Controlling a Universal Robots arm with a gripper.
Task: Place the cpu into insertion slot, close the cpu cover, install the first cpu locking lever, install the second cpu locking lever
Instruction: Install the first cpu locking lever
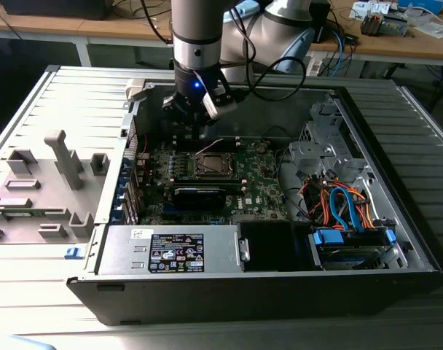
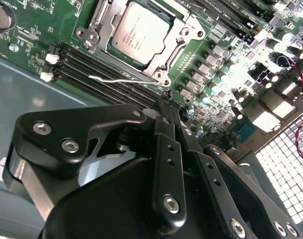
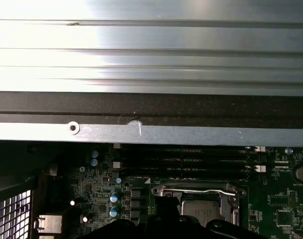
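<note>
The cpu (image 2: 140,32), a square chip with a silver-grey top, lies in the insertion slot (image 2: 187,31) on the green motherboard; it also appears in the first wrist view (image 3: 201,211). The cpu cover (image 2: 102,21), a silvery frame, lies flat around the chip. A thin wire locking lever (image 2: 119,78) juts out beside the socket, and in the exterior view a lever (image 1: 211,144) slants up above the socket (image 1: 210,166). My gripper (image 2: 167,99) hangs shut and holding nothing, above the board just beside the socket (image 1: 194,124).
Black memory slots (image 2: 106,72) run between the socket and the case wall (image 3: 151,107). The power supply (image 1: 174,251) sits at the case front. A drive bay with orange and blue cables (image 1: 345,208) is at the exterior view's right. A grey fixture tray (image 1: 39,182) lies at its left.
</note>
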